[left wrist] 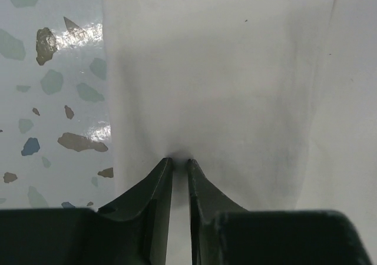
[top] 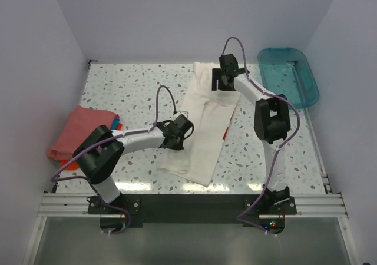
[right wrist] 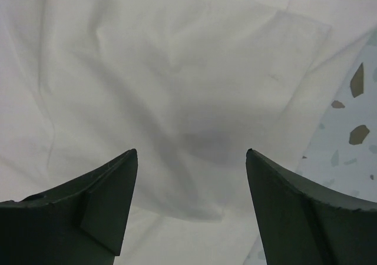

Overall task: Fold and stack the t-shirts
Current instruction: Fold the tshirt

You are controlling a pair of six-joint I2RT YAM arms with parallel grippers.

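Observation:
The large white t-shirt (top: 203, 129) lies as a long folded strip down the middle of the table, with a bit of red print (top: 225, 133) at its right edge. My left gripper (top: 177, 142) sits on its left edge. In the left wrist view the gripper (left wrist: 179, 161) is shut, pinching a pucker of the white cloth (left wrist: 224, 88). My right gripper (top: 219, 83) is over the shirt's far end. In the right wrist view it (right wrist: 191, 153) is open and empty just above the wrinkled cloth (right wrist: 147, 70). A salmon-pink shirt (top: 79, 132) lies folded at the left, over orange-red (top: 70, 165) and blue (top: 116, 123) ones.
A teal translucent tub (top: 288, 76) stands at the back right. The speckled tabletop (top: 129, 88) has white walls on three sides. The metal rail with the arm bases (top: 188, 205) runs along the near edge.

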